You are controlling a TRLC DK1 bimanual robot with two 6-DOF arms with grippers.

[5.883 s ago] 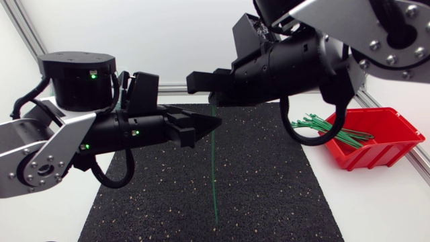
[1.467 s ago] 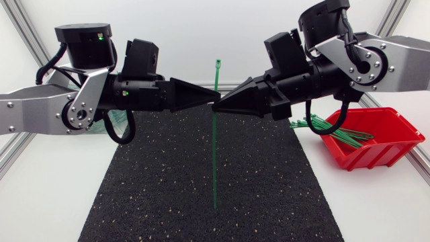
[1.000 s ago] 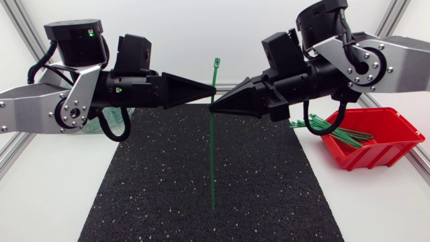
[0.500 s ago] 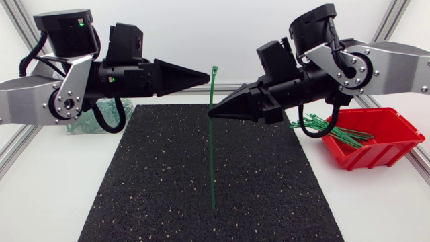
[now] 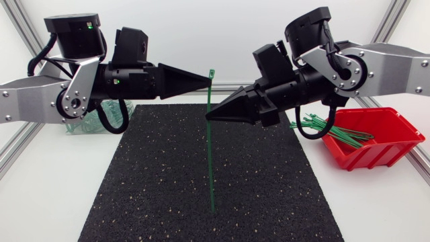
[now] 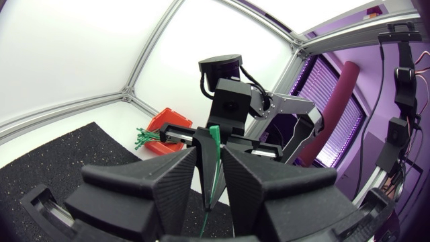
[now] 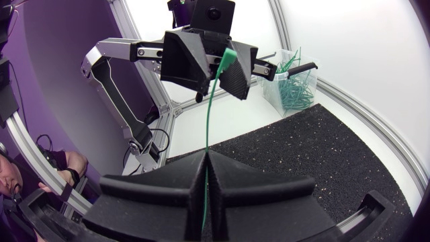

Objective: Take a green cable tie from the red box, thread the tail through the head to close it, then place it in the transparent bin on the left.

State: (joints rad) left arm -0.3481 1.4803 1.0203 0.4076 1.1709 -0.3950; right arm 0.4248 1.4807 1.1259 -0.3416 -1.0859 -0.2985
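Note:
A green cable tie (image 5: 210,154) hangs upright over the black mat, its tail end just above the mat. My right gripper (image 5: 208,116) is shut on the strap a little below the head; in the right wrist view the strap (image 7: 208,114) rises from between its closed fingertips (image 7: 205,153). My left gripper (image 5: 206,76) is level with the tie's head (image 5: 211,72), its fingers slightly apart and the head (image 6: 213,132) in the gap between their tips. The red box (image 5: 386,138) holds more green ties (image 5: 336,132). The transparent bin (image 5: 86,126) is partly hidden behind my left arm.
The black mat (image 5: 154,181) covers the middle of the white table. The transparent bin (image 7: 293,86) holds several green ties. An aluminium frame rail (image 5: 13,154) runs along the table's left edge.
My right gripper has sunk a little with the tie. My left gripper has risen from the strap to the level of the tie's head and closed in on it.

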